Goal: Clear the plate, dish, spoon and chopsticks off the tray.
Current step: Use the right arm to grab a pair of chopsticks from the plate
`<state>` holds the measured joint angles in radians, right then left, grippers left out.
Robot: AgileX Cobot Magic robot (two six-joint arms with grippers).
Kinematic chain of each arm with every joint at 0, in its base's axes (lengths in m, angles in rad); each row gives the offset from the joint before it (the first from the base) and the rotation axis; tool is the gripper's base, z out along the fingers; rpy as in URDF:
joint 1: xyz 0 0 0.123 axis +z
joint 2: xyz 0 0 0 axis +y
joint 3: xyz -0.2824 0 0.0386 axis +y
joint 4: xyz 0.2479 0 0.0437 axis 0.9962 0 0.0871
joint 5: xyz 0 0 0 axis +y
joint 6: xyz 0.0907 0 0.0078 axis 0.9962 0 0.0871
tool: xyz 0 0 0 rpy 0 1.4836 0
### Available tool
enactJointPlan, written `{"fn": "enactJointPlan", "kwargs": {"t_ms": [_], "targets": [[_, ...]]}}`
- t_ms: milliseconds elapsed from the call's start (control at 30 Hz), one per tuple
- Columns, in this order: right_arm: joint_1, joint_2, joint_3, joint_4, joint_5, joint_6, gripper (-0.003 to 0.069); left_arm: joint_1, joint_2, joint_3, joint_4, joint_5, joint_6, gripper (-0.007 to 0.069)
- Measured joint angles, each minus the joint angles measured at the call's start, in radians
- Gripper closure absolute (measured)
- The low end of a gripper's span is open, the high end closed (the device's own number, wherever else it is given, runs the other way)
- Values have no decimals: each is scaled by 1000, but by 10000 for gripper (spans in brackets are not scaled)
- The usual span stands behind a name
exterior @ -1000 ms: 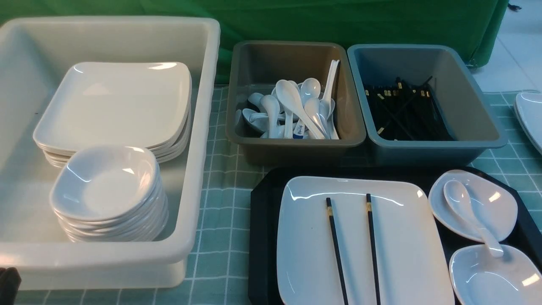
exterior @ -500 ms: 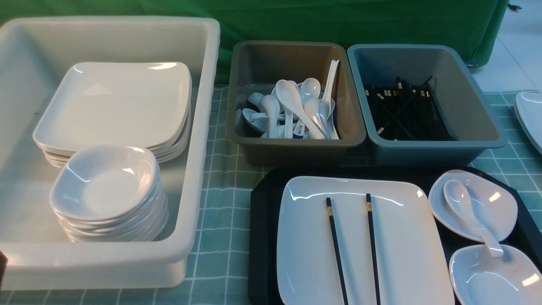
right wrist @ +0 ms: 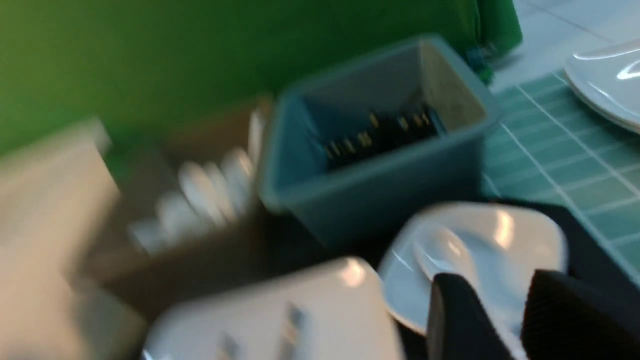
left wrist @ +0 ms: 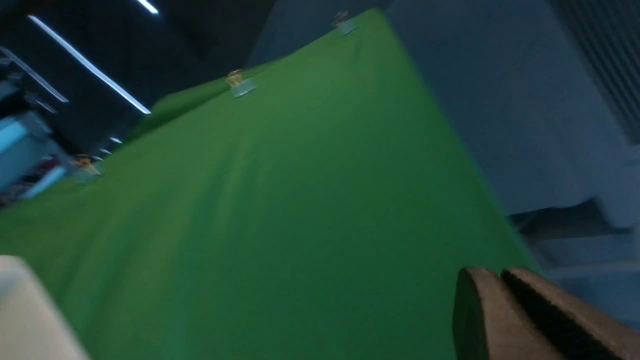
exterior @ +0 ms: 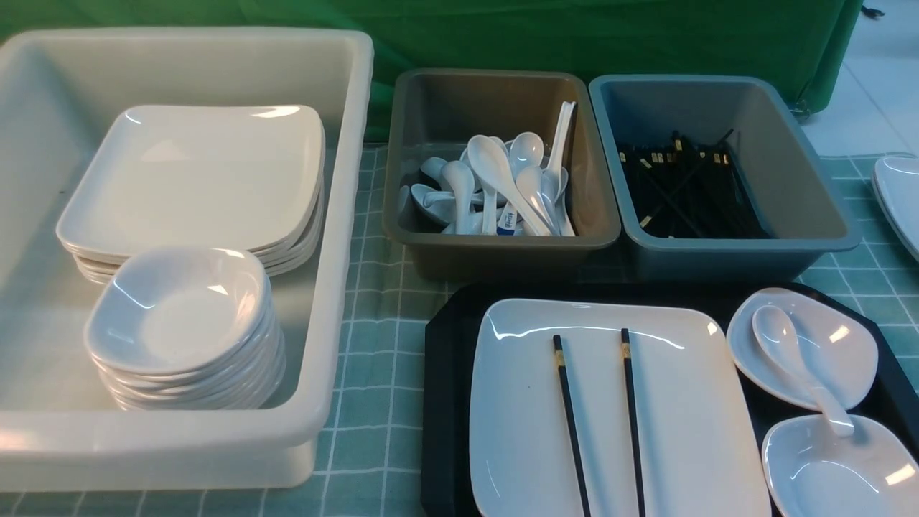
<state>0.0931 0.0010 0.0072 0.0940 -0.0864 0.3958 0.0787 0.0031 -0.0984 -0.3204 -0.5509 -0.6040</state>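
The black tray (exterior: 445, 402) lies at the front right. On it sits the white square plate (exterior: 682, 431), with two black chopsticks (exterior: 571, 416) lying side by side across it. To its right are two small white dishes (exterior: 840, 352), and the spoon (exterior: 790, 359) rests across both. Neither gripper shows in the front view. The right wrist view, blurred, has my right gripper (right wrist: 500, 285) open and empty, held high, short of the dishes and the spoon (right wrist: 440, 250). My left gripper (left wrist: 500, 272) is shut on nothing and points at the green backdrop.
A big white tub (exterior: 337, 215) on the left holds a stack of square plates (exterior: 194, 172) and a stack of small dishes (exterior: 179, 309). Behind the tray stand a brown-grey bin (exterior: 409, 143) of spoons and a blue-grey bin (exterior: 790, 158) of chopsticks. Another plate (exterior: 901, 194) lies at the right edge.
A dark piece of the left arm at the front view's bottom-left corner has slid out of view. Nothing on the tray has moved.
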Motion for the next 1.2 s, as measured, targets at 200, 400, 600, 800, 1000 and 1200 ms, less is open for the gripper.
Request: {"fn": "enactJointPlan", "kwargs": {"t_ms": [200,400,600,800,1000,1200], "targets": [[0,0,0,16,-145,60,417,0,204,-525,268,521,-58,608],[1,-1,-33,24,-171,163,442,0,606,-1043,189,1288,349,608],[75,127,-410,26,395,-25,624,-1,970,-1230,-48,1723,660,610],[186,538,-792,26,996,-208,640,-123,1121,-1157,-22,1742,676,624],[232,782,-929,26,1104,-317,640,-518,1213,-1117,156,1649,443,624],[232,812,-935,14,1099,-335,639,-801,1403,-1147,250,1564,289,624]]}}
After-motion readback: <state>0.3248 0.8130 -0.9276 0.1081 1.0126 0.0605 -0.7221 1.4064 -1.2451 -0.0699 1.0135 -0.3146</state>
